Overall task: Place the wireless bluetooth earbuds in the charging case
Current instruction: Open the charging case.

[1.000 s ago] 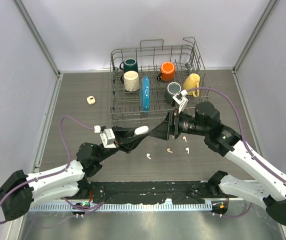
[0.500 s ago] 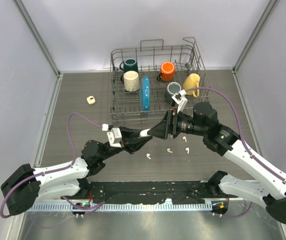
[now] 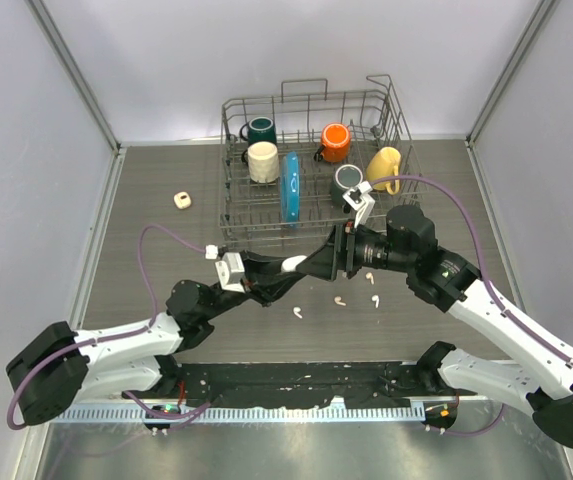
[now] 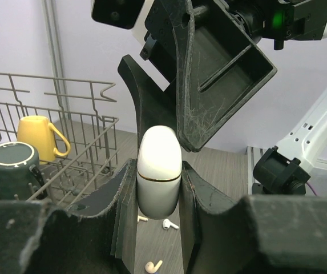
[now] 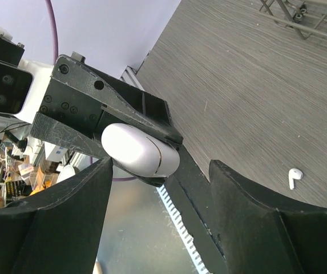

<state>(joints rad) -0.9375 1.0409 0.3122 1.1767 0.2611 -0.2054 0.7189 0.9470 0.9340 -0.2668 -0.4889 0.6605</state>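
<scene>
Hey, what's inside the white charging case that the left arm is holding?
Nothing inside shows: the charging case is closed, its lid seam shut, clamped in the left tool. Four earbuds lie loose on the table below it.

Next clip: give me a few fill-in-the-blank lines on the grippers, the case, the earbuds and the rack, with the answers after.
1. The left gripper holds the charging case with its lid ____.
2. The right gripper faces the case with its jaws ____.
3. The earbuds lie loose on the table, held by ____ gripper.
4. The plate standing on edge in the dish rack is ____.

Answers: closed; open; neither; blue.
</scene>
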